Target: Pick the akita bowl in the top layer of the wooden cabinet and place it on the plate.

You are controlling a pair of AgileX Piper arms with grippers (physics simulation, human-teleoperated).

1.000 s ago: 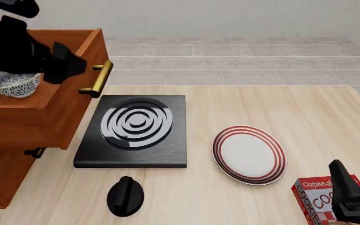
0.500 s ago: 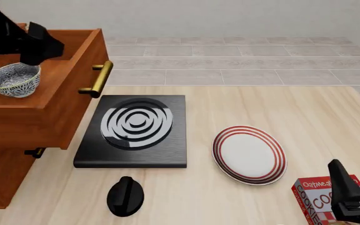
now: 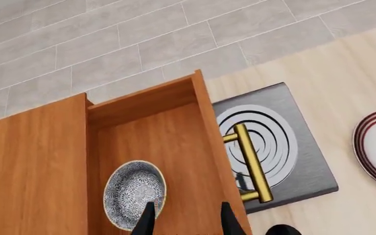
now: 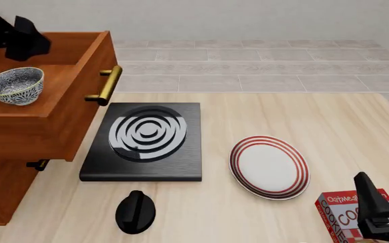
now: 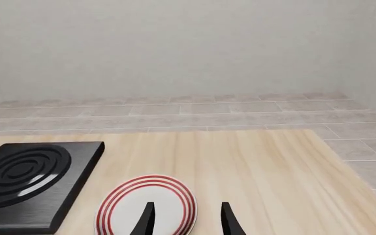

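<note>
The left tool (image 3: 184,221) hangs open and empty above the pulled-out drawer (image 3: 168,147), touching nothing. Just under its fingertips sits the bowl (image 3: 134,193), upright, finely patterned. The right tool (image 5: 185,220) is open to the right of the plate (image 5: 145,205).

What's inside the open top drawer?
Only the bowl sits in the top drawer, standing upright on its wooden floor. The left arm hides the drawer's back corner in the front view.
</note>
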